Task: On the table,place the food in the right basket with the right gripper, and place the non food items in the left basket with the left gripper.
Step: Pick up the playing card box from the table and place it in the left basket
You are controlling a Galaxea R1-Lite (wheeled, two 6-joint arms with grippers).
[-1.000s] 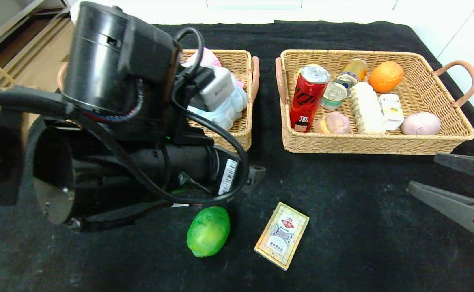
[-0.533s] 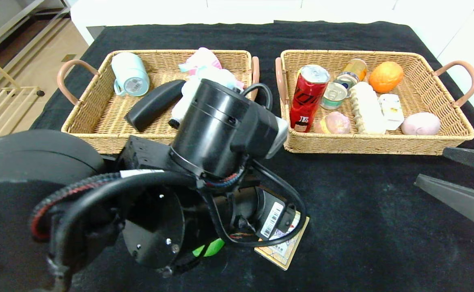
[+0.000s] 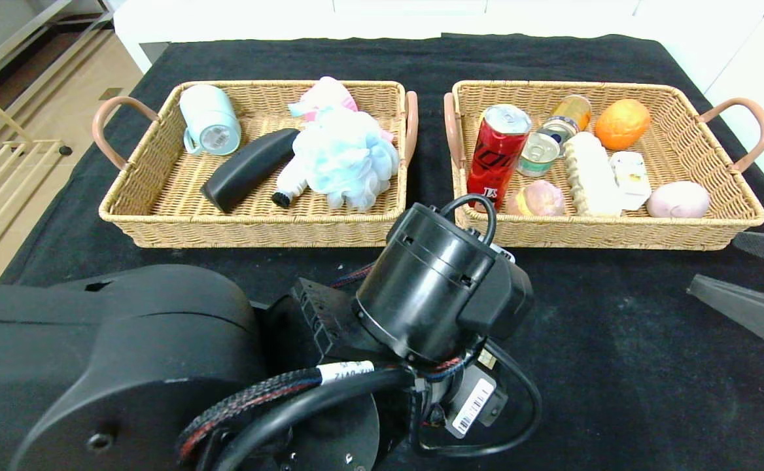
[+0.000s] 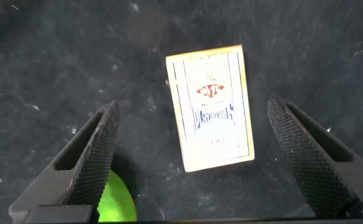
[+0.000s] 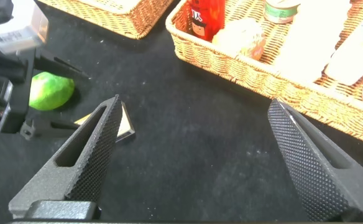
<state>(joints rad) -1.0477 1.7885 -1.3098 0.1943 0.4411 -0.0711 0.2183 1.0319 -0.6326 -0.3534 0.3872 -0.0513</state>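
Note:
My left gripper (image 4: 192,106) hangs open over the flat cream-yellow card box (image 4: 211,118), which lies on the black table (image 3: 617,366) between the fingers without touching them. The green fruit (image 4: 116,202) sits beside one finger. In the head view the left wrist (image 3: 434,294) hides both. The blue pouf (image 3: 346,157) lies in the left basket (image 3: 159,222). The red can (image 3: 496,154), bread loaf (image 3: 591,173) and white carton (image 3: 630,176) lie in the right basket (image 3: 617,232). My right gripper (image 3: 712,261) waits open at the right edge, holding nothing.
The left basket also holds a pale mug (image 3: 208,121), a black handle-shaped thing (image 3: 248,170) and a pink item (image 3: 323,95). An orange (image 3: 622,122), small tins (image 3: 539,154) and pink buns (image 3: 677,199) share the right basket. The table's left edge drops to the floor.
My left arm swung from over the left basket down to the front centre, covering the fruit and card box in the head view. The pouf now lies uncovered in the basket.

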